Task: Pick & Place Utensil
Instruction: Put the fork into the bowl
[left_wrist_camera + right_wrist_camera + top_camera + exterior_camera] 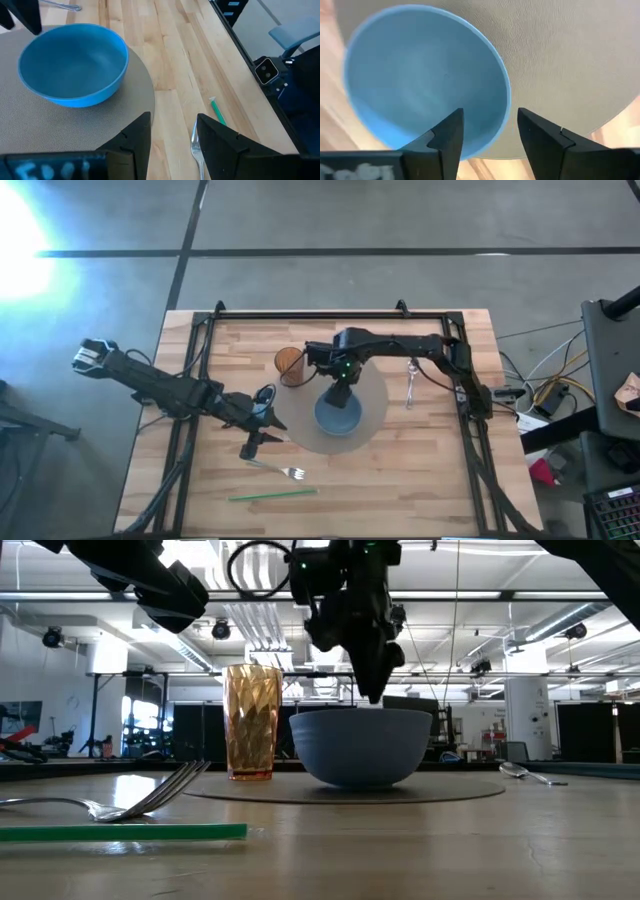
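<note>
High view: right gripper (342,396), fingers apart and empty, over the blue bowl (339,418) on the round mat (375,402) mid-tabletop; spoon (410,381) toward the right edge, fork (283,471) and green straw (272,494) near the front edge. Low view: amber tumbler (251,721) stands beside the bowl. Left wrist view: left gripper (172,136), open and empty, hovers well above the fork, seemingly lined up to grasp it.

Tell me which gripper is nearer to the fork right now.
Left. The left gripper hangs well above the fork, beside the round mat. The right gripper is farther off, over the blue bowl on the mat, with its fingers open.
</note>
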Robot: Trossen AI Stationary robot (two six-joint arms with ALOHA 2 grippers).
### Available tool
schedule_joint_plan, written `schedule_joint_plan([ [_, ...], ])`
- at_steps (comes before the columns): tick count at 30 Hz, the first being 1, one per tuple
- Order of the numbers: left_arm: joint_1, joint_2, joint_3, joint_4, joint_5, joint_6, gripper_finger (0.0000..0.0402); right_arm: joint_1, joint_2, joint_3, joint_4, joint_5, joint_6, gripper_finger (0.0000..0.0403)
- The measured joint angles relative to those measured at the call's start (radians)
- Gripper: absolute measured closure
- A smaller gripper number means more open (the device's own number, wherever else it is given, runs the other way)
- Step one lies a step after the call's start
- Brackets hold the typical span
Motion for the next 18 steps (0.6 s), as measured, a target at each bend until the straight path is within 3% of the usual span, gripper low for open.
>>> schedule_joint_plan([
  [8, 0.0, 0.0, 0.0, 0.003, -0.031, 0.0, 0.025, 0.003, -0.029, 0.085, -0.128, 0.09, -0.125, 0.0228],
  [18, 0.0, 0.0, 0.0, 0.017, -0.081, 0.019, 0.025, 0.013, -0.259, -0.042, -0.081, 0.121, -0.145, 0.0237],
])
